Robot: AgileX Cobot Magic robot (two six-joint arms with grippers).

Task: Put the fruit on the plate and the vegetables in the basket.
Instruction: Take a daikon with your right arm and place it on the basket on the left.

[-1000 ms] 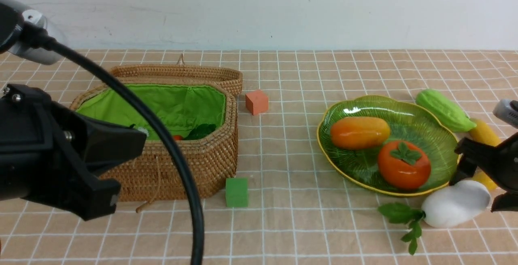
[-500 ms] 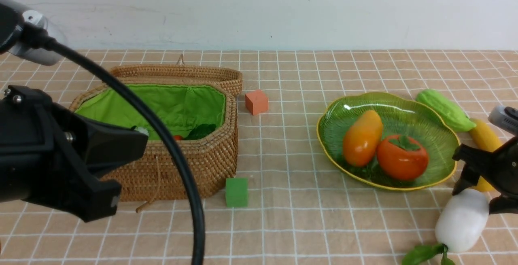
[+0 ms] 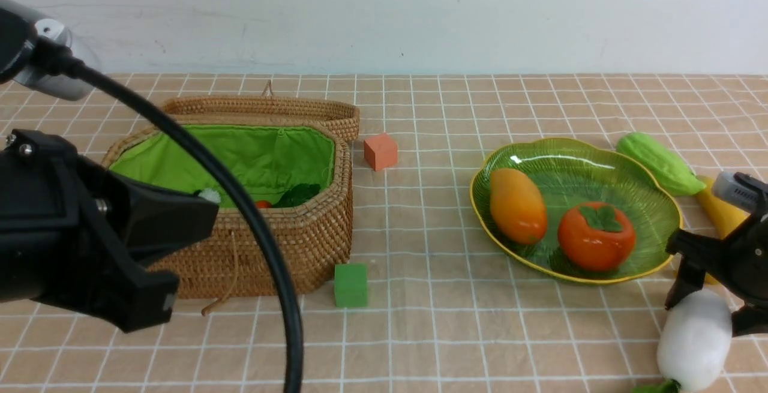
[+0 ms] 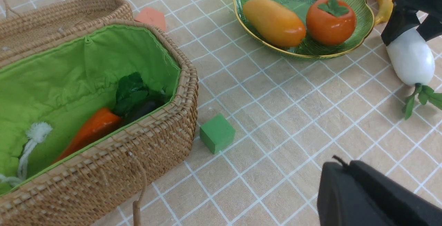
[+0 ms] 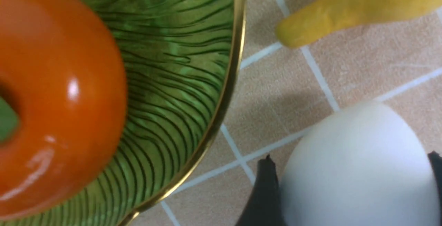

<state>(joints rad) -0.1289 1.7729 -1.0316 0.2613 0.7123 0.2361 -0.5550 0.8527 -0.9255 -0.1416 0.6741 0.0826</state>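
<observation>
Fruit (image 3: 564, 219): mango (image 3: 518, 205) and persimmon (image 3: 596, 236) sit on the plate (image 3: 576, 156), while the banana (image 3: 723, 213) lies just outside it. Carrot (image 4: 93, 129) and eggplant (image 4: 143, 108) are in the basket (image 3: 300, 231), and the gourd (image 3: 659, 162) is still out. Your right gripper (image 3: 714, 308) straddles the radish (image 3: 694, 342) beside the plate, touching both sides, though you cannot tell if it grips; your left gripper (image 3: 156, 237) is closed and empty.

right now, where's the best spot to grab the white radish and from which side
Take the radish across the middle of its white body, from straight above. It lies flat on the cloth, smooth and rounded, but a hold near the domed end, where the right tool straddles it, would likely slip off.
</observation>
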